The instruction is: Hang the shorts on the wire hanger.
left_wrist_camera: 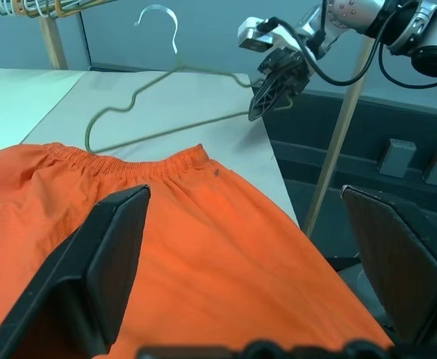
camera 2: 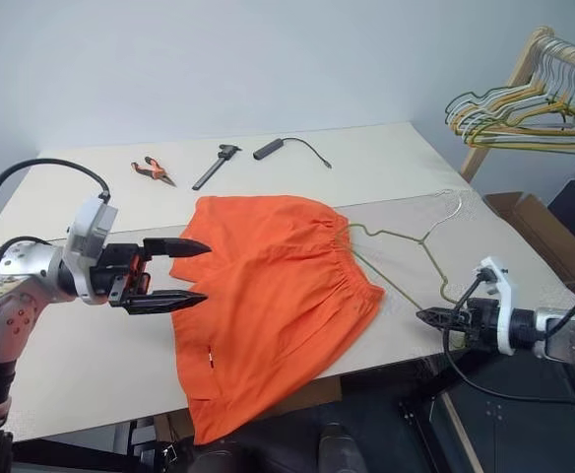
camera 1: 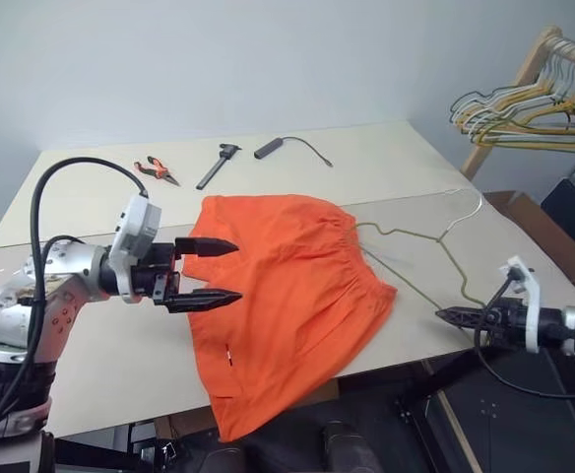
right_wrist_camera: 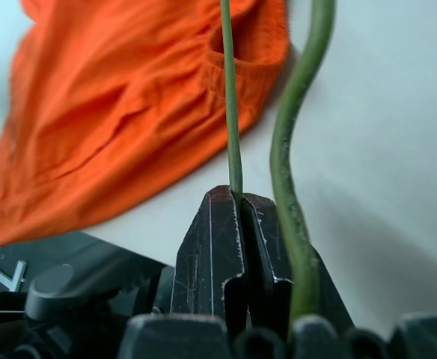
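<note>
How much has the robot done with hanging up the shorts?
Partly done: the thin olive-gold wire hanger already pokes into the bright orange fabric shorts. In hand: the right claw pinches the hanger's wire; the left claw is open over the shorts. Left: the shorts lie on the table, not hanging.

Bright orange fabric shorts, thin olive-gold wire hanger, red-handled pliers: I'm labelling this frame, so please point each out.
Bright orange fabric shorts (camera 1: 287, 286): left eye view, middle of the cloth.
Thin olive-gold wire hanger (camera 1: 451, 258): left eye view, sloping wire arm.
Red-handled pliers (camera 1: 155, 168): left eye view, handles.
</note>
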Controlling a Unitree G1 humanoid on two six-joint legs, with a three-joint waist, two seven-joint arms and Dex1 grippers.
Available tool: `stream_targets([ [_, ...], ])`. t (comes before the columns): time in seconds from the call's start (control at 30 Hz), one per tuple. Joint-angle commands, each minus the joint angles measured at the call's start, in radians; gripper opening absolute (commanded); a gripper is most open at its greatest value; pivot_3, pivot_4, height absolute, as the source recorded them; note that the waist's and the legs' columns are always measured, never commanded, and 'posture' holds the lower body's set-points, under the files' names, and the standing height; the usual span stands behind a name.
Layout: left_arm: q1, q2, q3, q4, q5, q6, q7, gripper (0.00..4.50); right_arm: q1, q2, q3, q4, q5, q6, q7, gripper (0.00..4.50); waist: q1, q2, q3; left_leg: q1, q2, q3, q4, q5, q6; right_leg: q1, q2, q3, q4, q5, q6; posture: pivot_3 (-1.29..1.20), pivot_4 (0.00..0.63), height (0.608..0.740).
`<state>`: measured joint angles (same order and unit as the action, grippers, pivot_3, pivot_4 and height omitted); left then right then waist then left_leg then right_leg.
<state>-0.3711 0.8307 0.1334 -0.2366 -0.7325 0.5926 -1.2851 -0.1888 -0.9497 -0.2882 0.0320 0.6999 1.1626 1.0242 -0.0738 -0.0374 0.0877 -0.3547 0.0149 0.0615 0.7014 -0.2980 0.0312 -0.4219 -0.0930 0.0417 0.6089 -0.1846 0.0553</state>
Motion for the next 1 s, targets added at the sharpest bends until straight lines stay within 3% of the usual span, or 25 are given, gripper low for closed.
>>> stream_targets([
  [0.03, -0.002, 0.017, 0.022, -0.033, -0.011, -0.011, -0.002, 4.45, -0.029, -0.006, -0.038, 0.027, 0.0, -0.025, -0.022, 0.0, 0.002, 0.0, 0.0, 0.0, 0.0, 0.0, 0.0, 0.0, 0.0, 0.0, 0.0, 0.0, 0.0, 0.0, 0.0, -0.07, 0.048, 0.74],
  [0.27, -0.005, 0.024, 0.016, -0.03, -0.001, -0.021, -0.008, 4.45, -0.102, 0.019, 0.061, 0.14, -0.085, -0.073, -0.063, 0.0, 0.001, 0.0, 0.0, 0.001, 0.0, 0.004, -0.001, 0.0, 0.0, 0.0, 0.001, 0.0, 0.0, 0.0, 0.0, -0.06, 0.045, 0.74],
  [0.6, 0.013, 0.039, 0.026, -0.049, 0.004, -0.029, -0.007, 4.45, -0.125, -0.008, 0.152, 0.146, -0.09, -0.08, 0.049, 0.0, 0.006, 0.0, 0.0, 0.0, 0.0, 0.004, -0.001, 0.0, 0.0, 0.0, 0.0, 0.0, 0.0, 0.0, 0.0, -0.04, 0.045, 0.74],
  [0.73, 0.031, 0.043, 0.03, -0.061, 0.001, -0.034, 0.0, 4.45, -0.08, -0.037, 0.135, 0.097, -0.059, -0.064, 0.099, 0.0, 0.008, 0.0, 0.0, 0.0, 0.0, 0.004, -0.001, 0.0, 0.0, -0.001, 0.0, 0.0, 0.0, 0.0, 0.0, -0.04, 0.051, 0.74],
  [1.0, 0.065, 0.054, 0.039, -0.079, -0.002, -0.04, -0.001, 4.45, 0.151, -0.081, 0.056, -0.182, 0.056, 0.029, 0.13, 0.0, 0.02, 0.0, 0.0, 0.0, 0.0, 0.003, -0.002, 0.0, 0.0, -0.001, 0.0, 0.0, 0.0, -0.002, 0.002, -0.04, 0.059, 0.74],
])
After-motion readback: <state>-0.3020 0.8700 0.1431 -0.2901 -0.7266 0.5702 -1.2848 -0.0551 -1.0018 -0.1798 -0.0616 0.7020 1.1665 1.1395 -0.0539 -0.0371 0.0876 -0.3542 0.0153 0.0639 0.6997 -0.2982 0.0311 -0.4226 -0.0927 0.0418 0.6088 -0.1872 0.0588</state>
